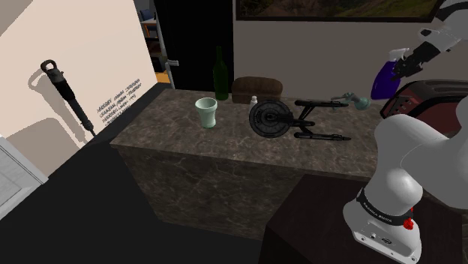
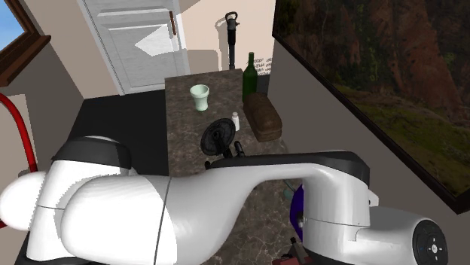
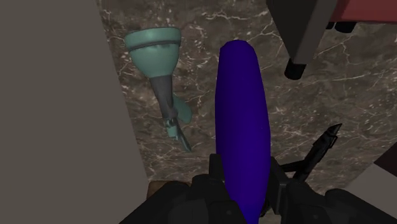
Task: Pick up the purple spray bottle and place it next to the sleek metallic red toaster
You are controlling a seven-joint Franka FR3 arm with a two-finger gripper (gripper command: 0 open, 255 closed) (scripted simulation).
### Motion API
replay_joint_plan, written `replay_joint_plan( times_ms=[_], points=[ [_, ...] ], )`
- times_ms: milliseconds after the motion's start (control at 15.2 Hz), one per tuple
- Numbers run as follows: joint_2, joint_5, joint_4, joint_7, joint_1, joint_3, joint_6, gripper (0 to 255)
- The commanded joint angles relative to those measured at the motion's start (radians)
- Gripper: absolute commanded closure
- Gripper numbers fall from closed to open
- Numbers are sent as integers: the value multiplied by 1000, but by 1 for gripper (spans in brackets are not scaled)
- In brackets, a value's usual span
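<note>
You have the fingers (image 3: pixel 280 191) pinching the purple spray bottle (image 3: pixel 242 121) by its upper end, with its body held above the dark marbled table (image 3: pixel 197 25). It hangs between a teal tool with a flared head (image 3: pixel 156 54) and the red toaster (image 1: pixel 429 101), just beside the toaster.

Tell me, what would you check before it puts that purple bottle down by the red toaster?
1. Grip: purple bottle clasped in the tool: ok.
2. Target: red toaster close by the bottle: ok.
3. Landing spot: bare counter beside the toaster: ok.
4. Clutter: teal funnel-shaped thing lies apart from that spot: ok.
5. Bottle's base level above the counter: cannot tell.
</note>
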Motion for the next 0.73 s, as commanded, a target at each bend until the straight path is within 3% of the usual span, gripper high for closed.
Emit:
replay_joint_plan(
  times_ms=[0, 660],
  points=[
    [-4, -3, -23, -6, -3, -3, 24, 255],
    [-48, -32, -98, -31, 7, -34, 128, 255]
  ],
)
